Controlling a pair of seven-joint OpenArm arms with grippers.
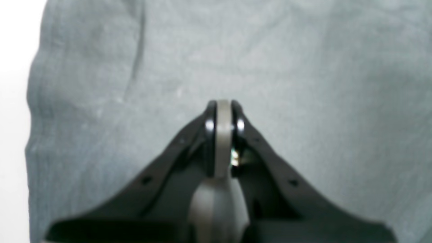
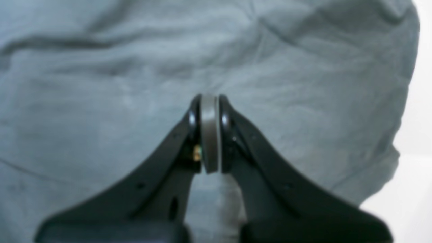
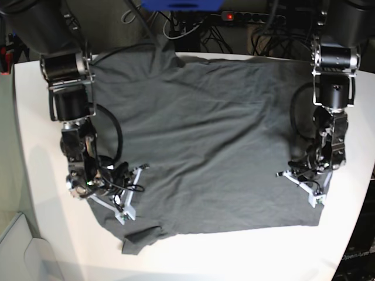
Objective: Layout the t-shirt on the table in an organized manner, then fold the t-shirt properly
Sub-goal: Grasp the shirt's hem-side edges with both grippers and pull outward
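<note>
The white table (image 3: 35, 117) carries the dark t-shirt (image 3: 205, 140), spread nearly flat across its middle — right gripper (image 3: 130, 198) at eight o'clock, left gripper (image 3: 300, 182) at four o'clock, both clenched above cloth, grasping nothing.

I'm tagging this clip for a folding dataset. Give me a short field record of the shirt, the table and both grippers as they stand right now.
garment: t-shirt, dark grey, spread mostly flat, wrinkled
surface: table, white, bare around the shirt
loose part: a small flap of fabric sticks out at the near edge on the base view's left
left gripper: shut, over the shirt near its side edge
right gripper: shut, over wrinkled fabric near the shirt's other side
held: neither gripper clearly holds cloth
background: cables and a power strip behind the table
</note>
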